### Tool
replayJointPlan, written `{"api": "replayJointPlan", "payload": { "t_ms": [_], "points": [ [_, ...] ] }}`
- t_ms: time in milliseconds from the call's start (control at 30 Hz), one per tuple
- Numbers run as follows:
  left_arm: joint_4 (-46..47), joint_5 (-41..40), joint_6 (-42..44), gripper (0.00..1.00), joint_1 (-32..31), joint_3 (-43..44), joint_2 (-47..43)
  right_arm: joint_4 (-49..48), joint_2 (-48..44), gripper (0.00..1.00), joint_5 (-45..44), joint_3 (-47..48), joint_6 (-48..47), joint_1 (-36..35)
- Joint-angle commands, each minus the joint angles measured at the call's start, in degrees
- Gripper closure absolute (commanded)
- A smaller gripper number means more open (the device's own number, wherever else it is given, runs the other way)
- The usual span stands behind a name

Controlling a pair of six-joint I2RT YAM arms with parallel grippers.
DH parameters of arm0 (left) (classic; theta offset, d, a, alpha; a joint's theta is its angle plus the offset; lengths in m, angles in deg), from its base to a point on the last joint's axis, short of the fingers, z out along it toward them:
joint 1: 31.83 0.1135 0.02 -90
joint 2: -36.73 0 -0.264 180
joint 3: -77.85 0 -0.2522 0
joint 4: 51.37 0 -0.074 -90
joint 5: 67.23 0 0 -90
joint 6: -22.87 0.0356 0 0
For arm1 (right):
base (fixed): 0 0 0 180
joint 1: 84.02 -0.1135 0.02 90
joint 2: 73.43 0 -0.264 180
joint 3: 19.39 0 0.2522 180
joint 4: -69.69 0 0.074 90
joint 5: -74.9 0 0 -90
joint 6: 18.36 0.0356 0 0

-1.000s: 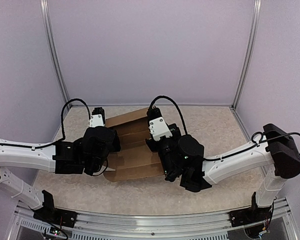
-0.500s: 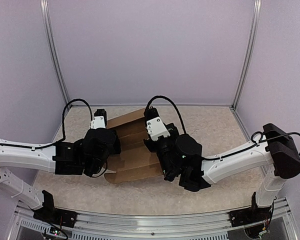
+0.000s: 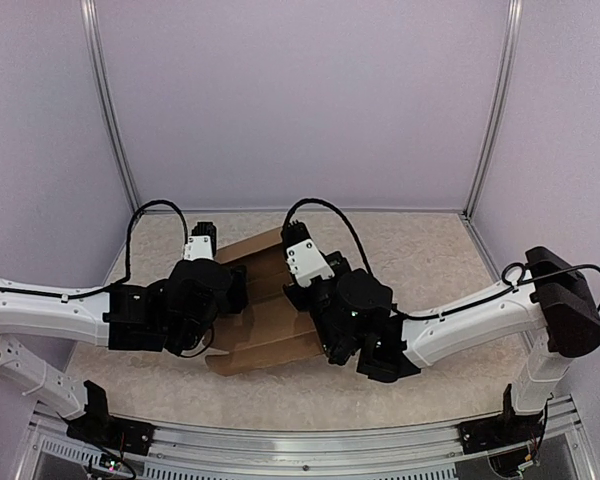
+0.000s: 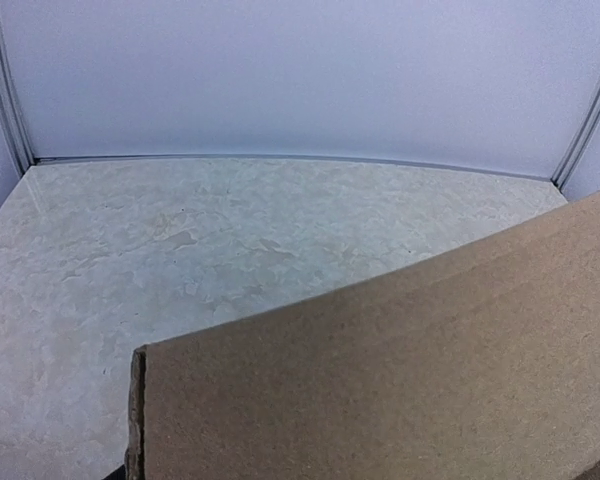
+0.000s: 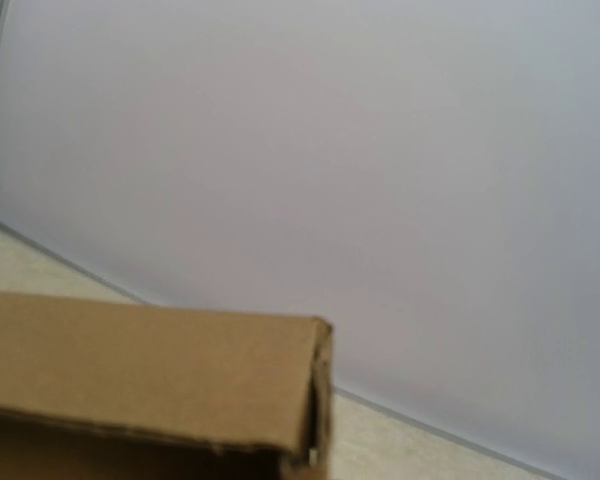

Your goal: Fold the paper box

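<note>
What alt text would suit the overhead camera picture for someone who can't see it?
A creased brown cardboard sheet, the paper box, lies on a beige table inside pale walls. The left arm and right arm, white and black, reach over its two sides.

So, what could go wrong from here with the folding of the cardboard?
1. A raised panel of the paper box fills the lower right of the left wrist view; if the left gripper is not holding it, it may spring back flat.
2. The right gripper is shut, near the left one over the same sheet; the two could bump or crush a crease.
</note>
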Motion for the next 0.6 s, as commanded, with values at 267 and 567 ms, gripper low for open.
{"api": "replayJointPlan", "payload": {
  "t_ms": [267, 567],
  "points": [
    [-6.94, 3.27, -4.63, 0.16, -0.52, -3.88, -8.16, 16.07, -1.93, 1.0, 4.73, 0.28, 11.82, 4.43],
    [-9.67, 7.53, -2.28, 0.14, -0.14, -8.69, -18.63, 17.43, -6.1, 1.0, 27.61, -8.82, 23.28, 12.68]
  ]
}}
